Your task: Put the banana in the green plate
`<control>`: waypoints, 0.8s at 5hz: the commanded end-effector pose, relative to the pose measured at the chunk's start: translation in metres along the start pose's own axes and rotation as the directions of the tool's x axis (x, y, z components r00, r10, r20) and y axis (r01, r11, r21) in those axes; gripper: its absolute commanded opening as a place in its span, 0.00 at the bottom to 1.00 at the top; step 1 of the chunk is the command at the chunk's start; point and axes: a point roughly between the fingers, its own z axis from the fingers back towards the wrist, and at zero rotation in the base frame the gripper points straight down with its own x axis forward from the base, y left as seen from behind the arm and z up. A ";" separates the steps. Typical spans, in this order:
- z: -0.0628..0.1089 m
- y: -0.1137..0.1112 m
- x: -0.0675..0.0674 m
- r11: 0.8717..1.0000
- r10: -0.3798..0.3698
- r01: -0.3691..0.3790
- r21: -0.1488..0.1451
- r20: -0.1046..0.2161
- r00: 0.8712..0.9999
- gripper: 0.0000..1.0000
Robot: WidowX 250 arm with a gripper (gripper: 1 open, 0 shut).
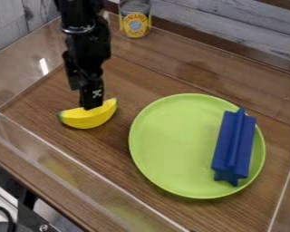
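End effector (90,98) and banana (88,114) all but meet at the left of the view: the black fingers point down at the fruit's upper edge, and the tips cover a little of it. Whether they touch it I cannot tell, but the fingers look spread rather than clenched, and nothing is lifted. That wide opening makes sense, I judge, for passing down either side of a short, curved body before squeezing. The banana lies on its side on the wooden counter (159,72), just beside the green plate (172,149) and apart from its rim, so a short carry should do once it is gripped. Across the plate's far half from the banana, a blue ridged block (234,147) rests lengthwise, leaving the nearer half as the natural landing spot. The arm (82,23) reaches in from the top of the view and hangs nearly upright, a pose that suits a grasp from above. Beyond, a can with a yellow label (135,18) stands near the back edge, well apart from the likely path. Closing too high could make the smooth, rounded fruit slip or roll.
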 end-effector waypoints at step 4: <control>-0.032 0.009 -0.003 1.000 0.026 -0.027 0.008 0.060 0.998 1.00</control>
